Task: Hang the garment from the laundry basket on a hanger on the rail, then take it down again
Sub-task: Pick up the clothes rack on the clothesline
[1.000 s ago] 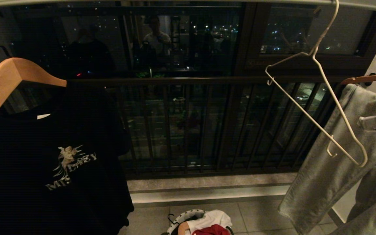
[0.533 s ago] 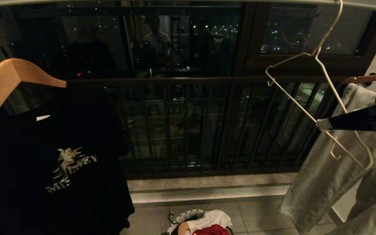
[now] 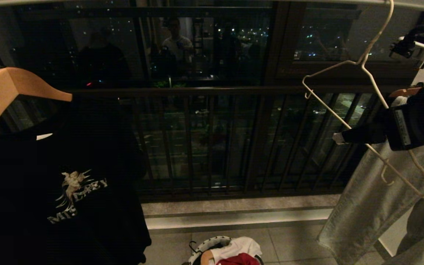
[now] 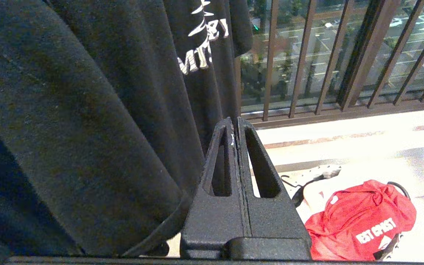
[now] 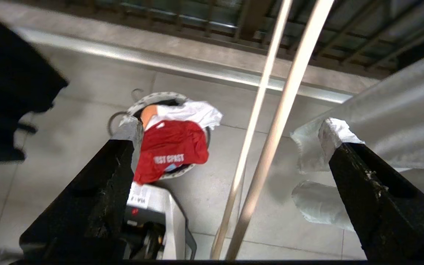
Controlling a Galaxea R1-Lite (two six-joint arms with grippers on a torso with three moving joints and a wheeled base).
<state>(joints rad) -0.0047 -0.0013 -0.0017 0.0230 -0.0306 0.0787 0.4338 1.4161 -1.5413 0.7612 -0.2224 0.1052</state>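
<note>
The right gripper (image 5: 230, 147) is raised at the right edge of the head view, jaws spread wide with both wires of the white hanger (image 3: 366, 92) running between its fingers, touching neither. The hanger hooks over the rail (image 3: 197, 2), tilted, beside grey trousers (image 3: 366, 206). Between it and the black T-shirt (image 3: 61, 176) on a wooden hanger (image 3: 9, 88) lies a broad free gap. The left gripper (image 4: 236, 136), seen only by its own wrist camera, is closed and empty beside the black shirt. The red T-shirt (image 5: 171, 147) lies in the basket (image 5: 153, 98) on the floor; the wrist cameras show its lettering.
</note>
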